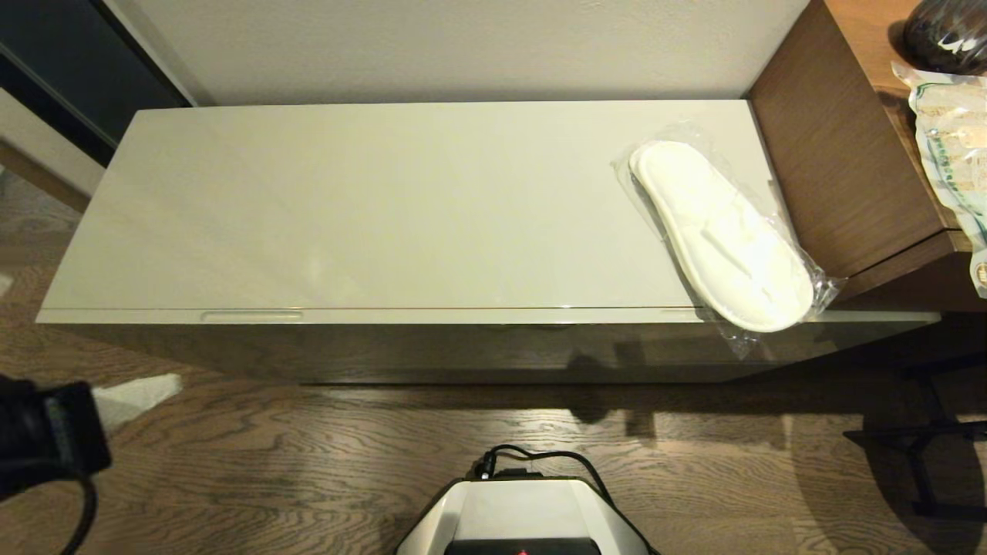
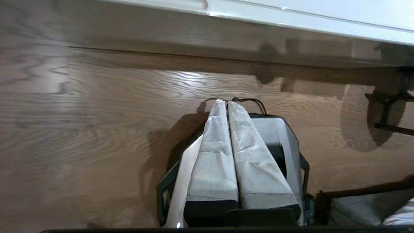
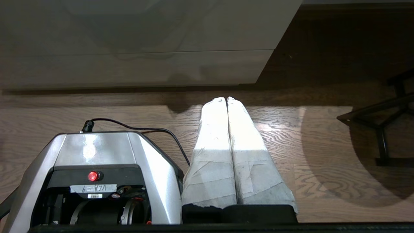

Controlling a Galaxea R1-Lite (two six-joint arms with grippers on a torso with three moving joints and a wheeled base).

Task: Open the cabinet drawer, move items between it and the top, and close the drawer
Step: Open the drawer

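One bagged pair of white slippers [image 1: 721, 235] lies at the right end of the glossy pale top [image 1: 370, 208], its toe end hanging over the front edge. The cabinet drawer [image 1: 493, 343] is pushed in, its dark mirror-like front flush under the top; one handle slot [image 1: 250, 315] shows at the left. My left gripper [image 2: 225, 103] hangs shut and empty low over the floor at the left, above the robot's base. My right gripper [image 3: 226, 99] is shut and empty over the floor in front of the cabinet front [image 3: 136, 68]; it does not show in the head view.
A taller brown wood-grain desk [image 1: 840, 154] abuts the cabinet's right end, with packaged things [image 1: 952, 146] on it. A black stand [image 1: 917, 447] stands on the floor at the right. The robot's silver base [image 1: 524, 516] is in front, centre. A white scrap [image 1: 135, 397] lies on the floor at the left.
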